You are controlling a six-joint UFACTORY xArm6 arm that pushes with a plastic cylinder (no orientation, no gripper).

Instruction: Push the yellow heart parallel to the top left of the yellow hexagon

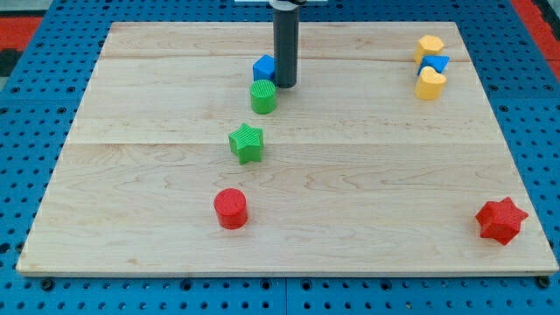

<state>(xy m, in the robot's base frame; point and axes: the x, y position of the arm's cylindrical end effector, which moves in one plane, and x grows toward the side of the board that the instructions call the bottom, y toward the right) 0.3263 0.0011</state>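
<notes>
**Yellow heart sits below the hexagon at the board's top right; rod is far off at top centre**

The yellow heart-shaped block (430, 84) is small, pale yellow, lobes toward the view's top, point toward the bottom. It sits near the view's top-right corner, lowest in a tight column: yellow hexagon block (430, 46) at the top, a small blue block (435, 64) wedged btwn the two – shape hard to make out, mostly hidden.

The surface is a light wooden board (350, 175) of planks w/ visible grain, lying on a blue perforated base (26, 140); red shows at the far corners.

Other blocks: a blue cube (264, 67) and a green cylinder (263, 96) near top centre, a green star (247, 143) just below them, a red cylinder (231, 208) lower left of centre, a red star (501, 220) at bottom right.

The arm's dark rod comes straight down, upright, from the top edge – no claw here, just the rod. My tip (286, 85) rests beside the blue cube's right side and just above-right of the green cylinder, well apart from the yellow heart.
</notes>
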